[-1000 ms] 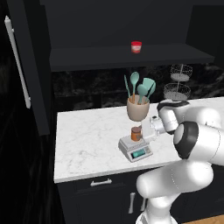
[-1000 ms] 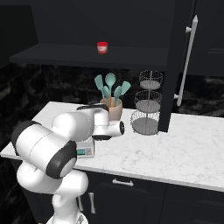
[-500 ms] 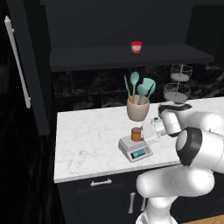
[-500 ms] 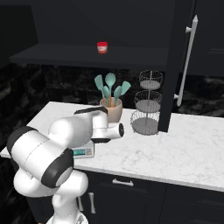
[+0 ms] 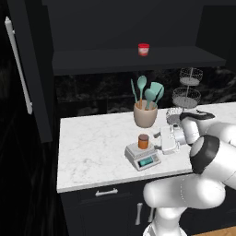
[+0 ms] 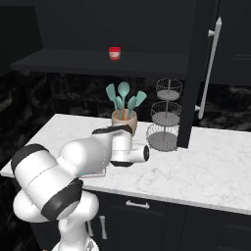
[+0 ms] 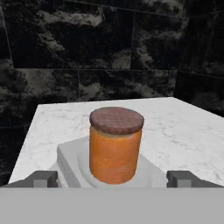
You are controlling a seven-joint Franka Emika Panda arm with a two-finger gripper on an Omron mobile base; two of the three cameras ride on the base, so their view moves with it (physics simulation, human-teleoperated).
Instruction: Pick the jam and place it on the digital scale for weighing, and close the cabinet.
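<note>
Before the gripper (image 7: 112,178), jam (image 7: 115,144) upright, apart.

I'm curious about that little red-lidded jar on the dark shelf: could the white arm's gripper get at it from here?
Probably yes: the small red-lidded jar stands alone on the open dark shelf, nothing before it. The gripper is low beside the orange jam jar, so it must rise.

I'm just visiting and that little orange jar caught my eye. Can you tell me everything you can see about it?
The jam is a small round jar, orange below, with a flat dark brown lid. It stands upright on the top plate of the digital scale, on the white marble counter in front of the utensil crock. The end effector is open, one fingertip on each side of the jar, not touching it.
</note>
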